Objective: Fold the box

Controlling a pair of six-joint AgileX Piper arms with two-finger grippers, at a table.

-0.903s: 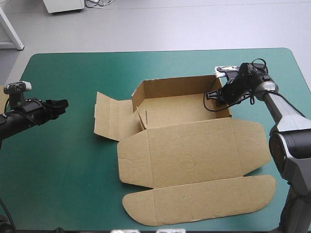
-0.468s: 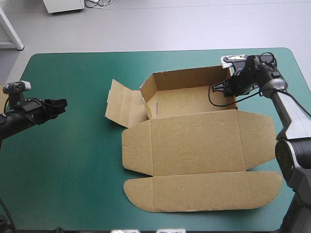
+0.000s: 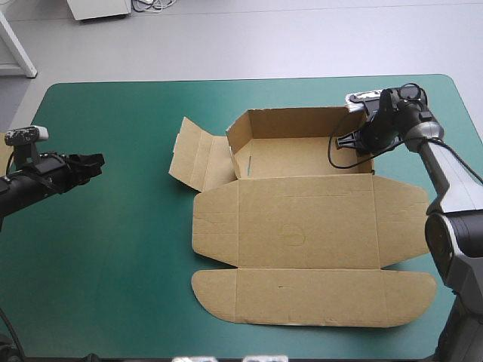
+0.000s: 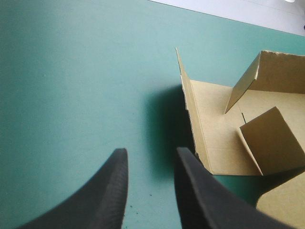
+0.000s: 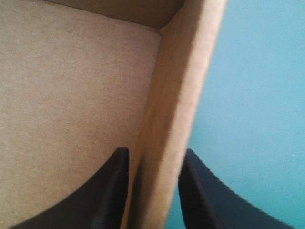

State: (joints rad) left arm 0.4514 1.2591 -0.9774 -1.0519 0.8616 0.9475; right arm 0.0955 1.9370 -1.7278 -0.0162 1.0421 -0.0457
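box (image 3: 302,226) shifted right, its wall between right jaws

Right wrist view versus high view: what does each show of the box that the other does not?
Only the right wrist view: the right gripper straddles the right wall of the box, one finger inside, one outside, all but shut on it. Only the high view: the lid lying flat, the left side flap splayed out, and the left gripper well clear of the box. Both: that wall upright, and the teal-green cover.
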